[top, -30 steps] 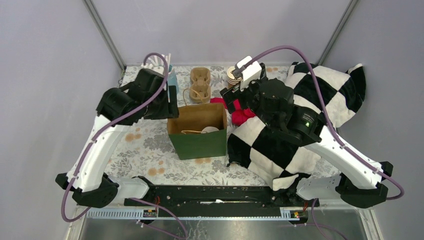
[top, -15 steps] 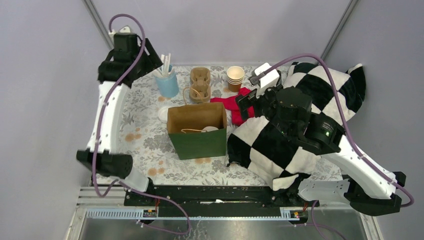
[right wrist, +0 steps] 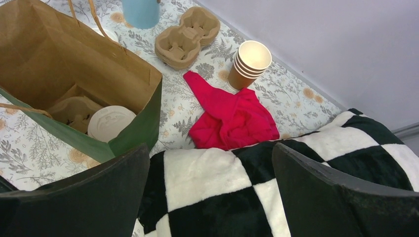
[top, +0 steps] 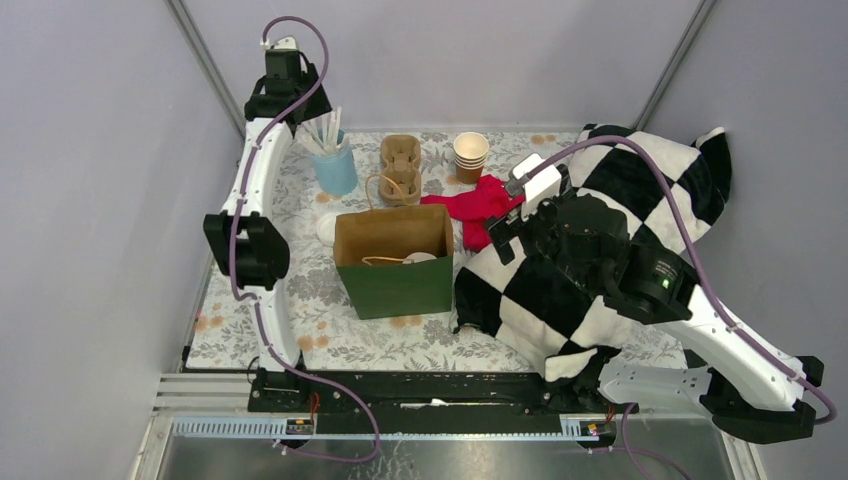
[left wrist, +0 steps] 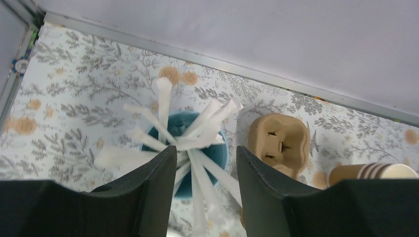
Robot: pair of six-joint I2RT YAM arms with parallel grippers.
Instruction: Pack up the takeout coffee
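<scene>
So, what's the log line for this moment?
coffee: in bag | left jaws: open, above straw cup | right jaws: open, above blanket

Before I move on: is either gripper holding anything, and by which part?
Nothing is held. The left gripper stands open above the straw cup; the right gripper is open over the checkered blanket.

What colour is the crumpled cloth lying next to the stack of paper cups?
Bright pinkish red. The cloth shows best in the right wrist view.
</scene>
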